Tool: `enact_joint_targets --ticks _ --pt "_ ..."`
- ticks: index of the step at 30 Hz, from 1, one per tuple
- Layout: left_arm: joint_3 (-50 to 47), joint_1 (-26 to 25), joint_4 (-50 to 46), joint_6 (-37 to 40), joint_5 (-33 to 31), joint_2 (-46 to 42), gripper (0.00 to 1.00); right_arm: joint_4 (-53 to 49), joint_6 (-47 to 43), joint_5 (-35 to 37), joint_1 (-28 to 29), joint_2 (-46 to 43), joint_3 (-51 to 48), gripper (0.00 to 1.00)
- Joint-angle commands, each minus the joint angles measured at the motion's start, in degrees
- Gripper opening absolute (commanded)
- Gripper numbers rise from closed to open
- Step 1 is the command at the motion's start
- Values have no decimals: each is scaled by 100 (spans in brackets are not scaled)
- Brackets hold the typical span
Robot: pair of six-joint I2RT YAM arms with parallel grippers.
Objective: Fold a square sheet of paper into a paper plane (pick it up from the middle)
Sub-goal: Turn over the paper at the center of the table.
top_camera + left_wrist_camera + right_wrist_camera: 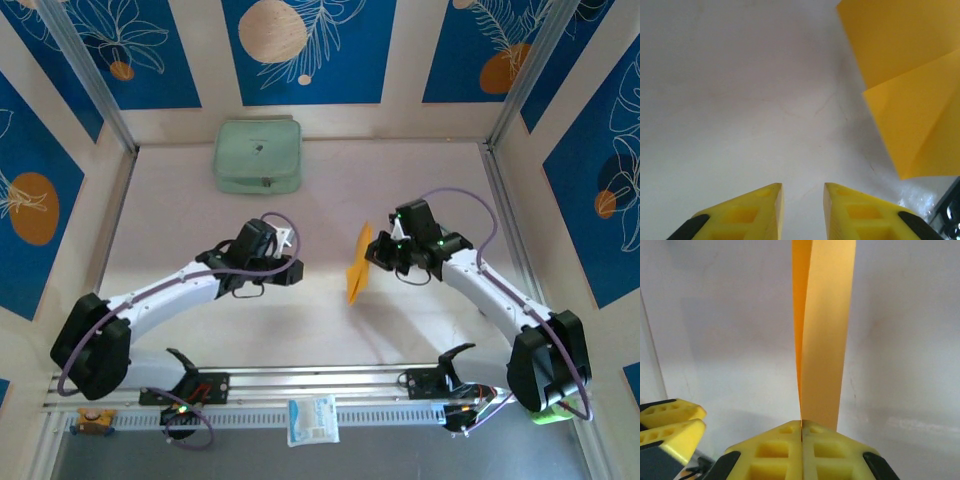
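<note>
One white-and-blue packet (313, 418) at the near rail. Desk (330, 330): bare and pale around both arms, side walls well apart. Left pincer (802, 192): fingers a narrow gap apart, holding nothing, near the sheet of paper (822, 330). Right pincer (801, 424): clamped tight on the sheet's edge. Sheet orange-yellow, folded double with a diagonal crease, held edge-up between the pincers at mid-desk. Far edge: pale green pouch (257, 156)

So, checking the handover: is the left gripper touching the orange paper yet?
Apart. In the left wrist view, bare table separates the open left gripper from the paper.
</note>
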Motion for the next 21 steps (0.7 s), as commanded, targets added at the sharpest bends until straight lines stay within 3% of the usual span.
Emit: enact_joint_targets --ticks 1,3,7,9,12,13,16,19,21 --pt "-230 310 159 -89 -76 -297 29 -1188 -556 908 307 144 608 7" --pt "-361 544 257 -104 17 -472 30 -1730 -662 1400 510 416 1034 6" --pt "-522 932 209 -77 -27 -827 36 -2819 -600 3188 1056 959 1887 5" --pt "-566 982 105 -82 -351 -988 46 -3245 -477 4061 1293 1192 2182 5" --pt "-613 1026 -75 -58 -853 -1258 48 -3838 -171 5284 1701 1597 2526 5" --pt "-654 1027 -126 -113 -1078 -1373 53 -4016 -14 5548 1858 1768 2604 5" --pt "-803 1042 -299 -275 -1654 -1766 63 -4293 251 5863 2172 2390 2808 4" --pt "-968 1057 -522 -421 -2229 -2225 81 -4273 180 5662 2505 3163 3063 4" --pt "-1082 1068 -615 -446 -2406 -2514 84 -4273 212 5608 2771 3621 3271 4"
